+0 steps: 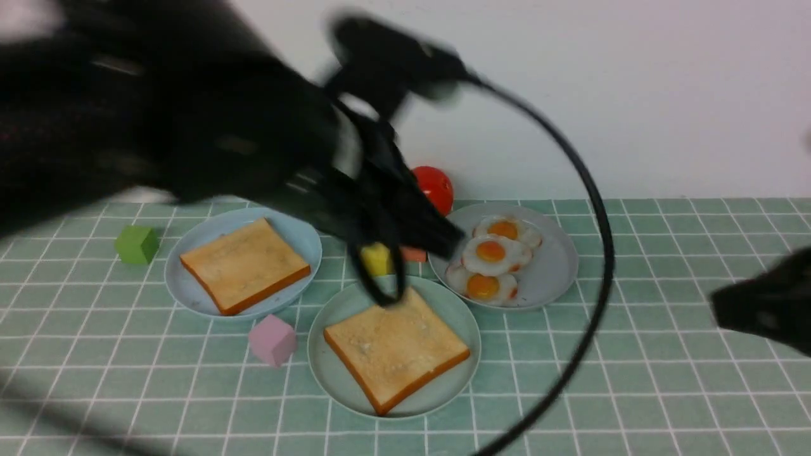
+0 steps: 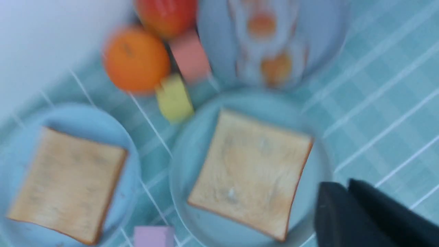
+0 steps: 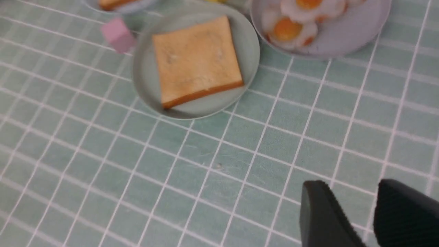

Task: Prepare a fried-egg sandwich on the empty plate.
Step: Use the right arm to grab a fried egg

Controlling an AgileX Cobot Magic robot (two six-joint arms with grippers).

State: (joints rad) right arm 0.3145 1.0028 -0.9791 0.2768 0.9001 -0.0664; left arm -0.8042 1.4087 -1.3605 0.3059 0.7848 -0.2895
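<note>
No readable text, labels, numbers anywhere (views partly blurred).

A green cube (image 1: 136, 244), pink cube (image 1: 272, 340), yellow block (image 1: 376, 258), round red fruit (image 1: 434, 187) and orange (image 2: 136, 60) sit on the tiled cloth (image 1: 665, 380).

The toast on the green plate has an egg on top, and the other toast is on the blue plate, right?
No egg there: the toast on the green plate is bare in the front view. The three eggs sit on the grey plate. The other toast is on the blue plate.
</note>
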